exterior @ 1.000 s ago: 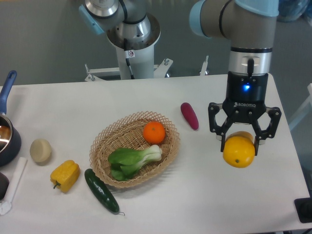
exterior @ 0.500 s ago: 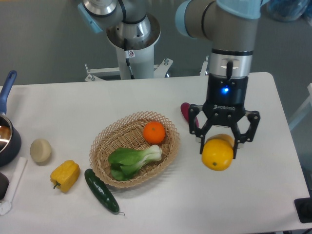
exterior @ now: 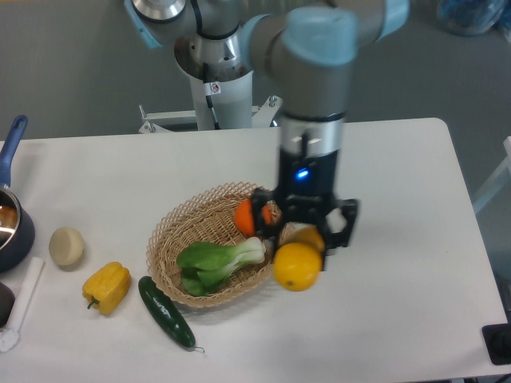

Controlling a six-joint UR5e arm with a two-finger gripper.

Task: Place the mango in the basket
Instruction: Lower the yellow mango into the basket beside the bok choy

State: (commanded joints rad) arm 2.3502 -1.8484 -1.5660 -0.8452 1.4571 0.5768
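My gripper point(exterior: 300, 239) is shut on the mango point(exterior: 297, 264), a smooth yellow-orange fruit held in the air over the right rim of the basket point(exterior: 169, 231). The basket is round, tan and woven, left of centre on the table. It holds a round orange point(exterior: 243, 217), partly hidden behind my gripper, and a green bok choy point(exterior: 217, 260).
A yellow bell pepper point(exterior: 106, 286) and a dark cucumber point(exterior: 166, 311) lie left and front-left of the basket. A pale round vegetable point(exterior: 66, 246) sits further left. A blue-handled pot point(exterior: 11, 215) is at the left edge. The robot base point(exterior: 217, 72) stands behind the table.
My gripper has carried the mango left across the table, from the right side to the basket's right rim. It now hides the purple vegetable seen earlier.
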